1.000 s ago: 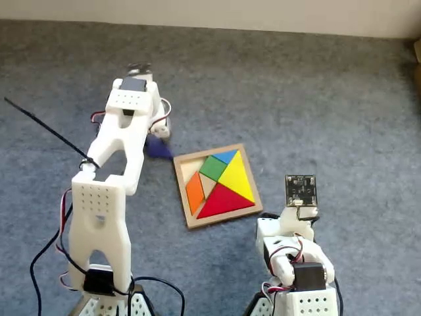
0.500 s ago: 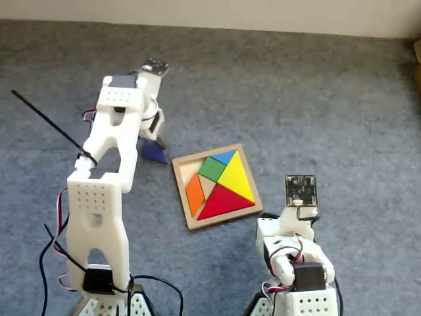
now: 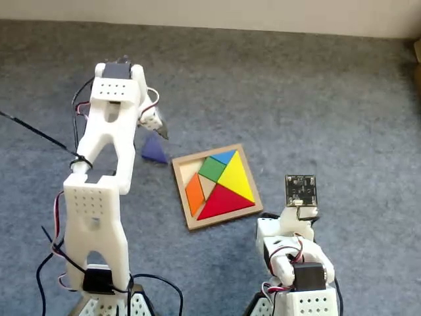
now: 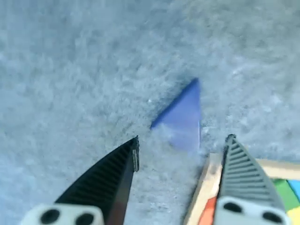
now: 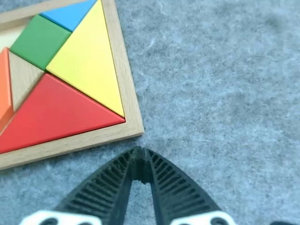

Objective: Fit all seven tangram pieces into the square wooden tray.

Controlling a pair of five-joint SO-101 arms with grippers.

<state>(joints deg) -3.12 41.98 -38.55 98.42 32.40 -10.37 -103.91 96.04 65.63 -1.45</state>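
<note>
Off the 10 o'clock corner of the wooden tray (image 3: 179, 184), the dark blue triangle (image 3: 154, 151) lies flat on the grey tabletop (image 3: 316, 99), just beside the rim but not in it. That makes it the piece you most likely need to handle next. Your left gripper (image 3: 160, 130) sits at about 12 o'clock from it in the high view, with its jaws spread wide and holding nothing. In the left wrist view the left gripper (image 4: 183, 139) has the triangle (image 4: 183, 117) just ahead of the open tips, roughly centred between them, with one tip close over the tray rim (image 4: 201, 197). The wide opening suits a flat piece that has to be straddled across its edges, but judge the drop carefully: that rim-side jaw could catch the tray. Inside the tray, the orange, green, light blue, yellow and red pieces are seated, and bare-looking wood shows near the 10 o'clock corner and in the middle. Your right gripper (image 5: 139, 154) is parked at about 5 o'clock from the tray (image 5: 122, 70), jaws closed on nothing and well clear of the work.
</note>
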